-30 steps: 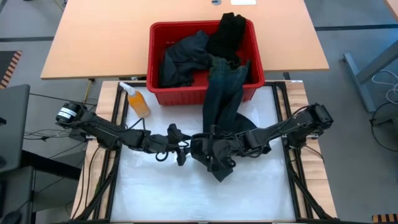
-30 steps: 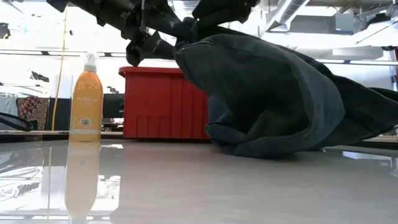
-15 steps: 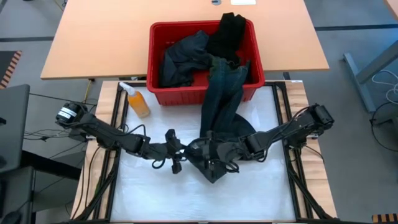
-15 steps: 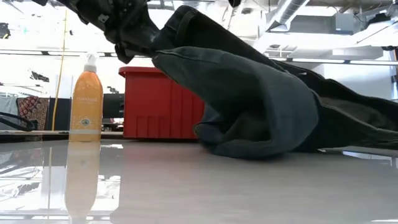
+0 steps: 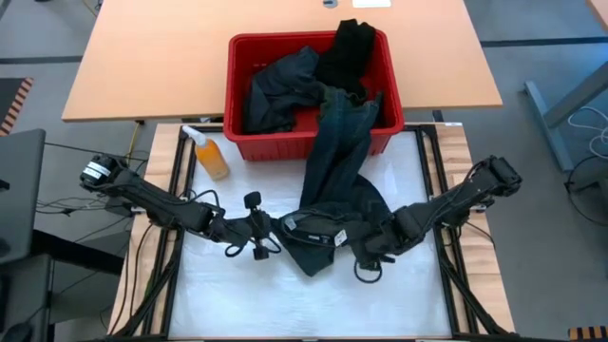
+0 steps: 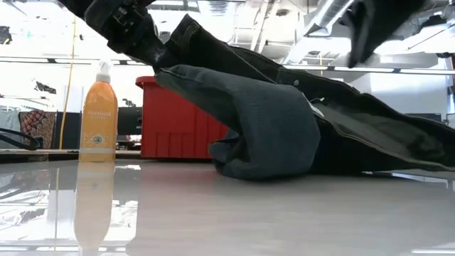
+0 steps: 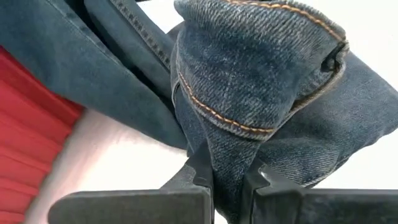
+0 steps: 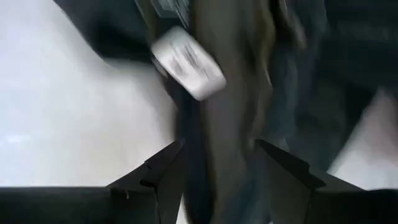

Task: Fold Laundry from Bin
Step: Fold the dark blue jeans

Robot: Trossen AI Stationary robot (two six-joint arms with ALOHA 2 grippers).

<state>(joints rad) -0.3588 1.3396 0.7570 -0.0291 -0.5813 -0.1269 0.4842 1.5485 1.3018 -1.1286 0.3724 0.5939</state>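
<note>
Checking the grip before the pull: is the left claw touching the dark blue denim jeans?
Touching. The left wrist view shows the left claw pinching a stitched fold of the dark blue denim jeans between its fingers.

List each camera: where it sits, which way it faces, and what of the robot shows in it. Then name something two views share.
High view: overhead, looking straight down; both arms, jeans trailing from the red bin.
Low view: at tabletop height, looking level across; an arm enters from above, orange bottle standing left.
Left wrist view: on the left arm; left gripper shut on a jeans fold.
Right wrist view: on the right arm; right gripper open around dark cloth.
Shared: high, low and left wrist views all show jeans and bin.
</note>
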